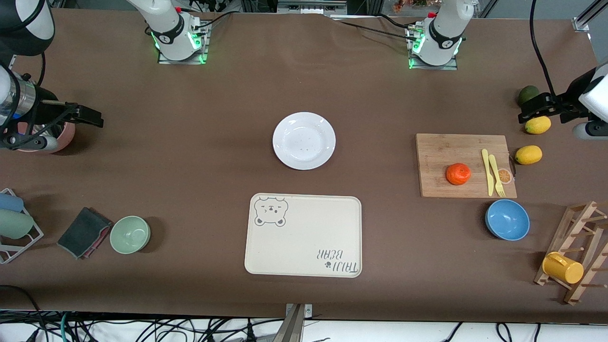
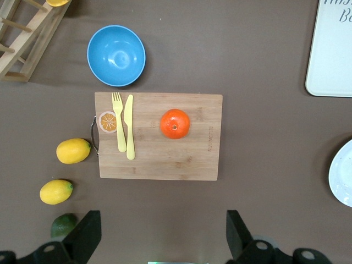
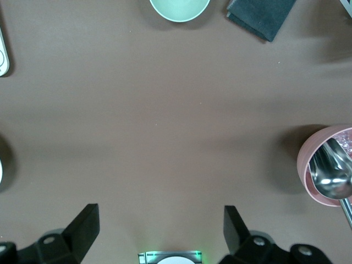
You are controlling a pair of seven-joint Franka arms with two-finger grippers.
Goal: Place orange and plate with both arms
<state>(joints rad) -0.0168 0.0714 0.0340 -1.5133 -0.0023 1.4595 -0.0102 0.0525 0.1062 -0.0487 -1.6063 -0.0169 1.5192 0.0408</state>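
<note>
White plate cut off at edge

On the cream tray, beside a small paw mark, two lines of words are printed in dark letters; they are seen upside down in the front view, in the corner nearer the front camera. A bear's face is drawn in the corner diagonally across from them. In the left wrist view only a fragment of that lettering is caught at the frame's edge. A faint stamped line is seen on the cutting board near one short edge, possibly a brand, but it cannot be read.
</note>
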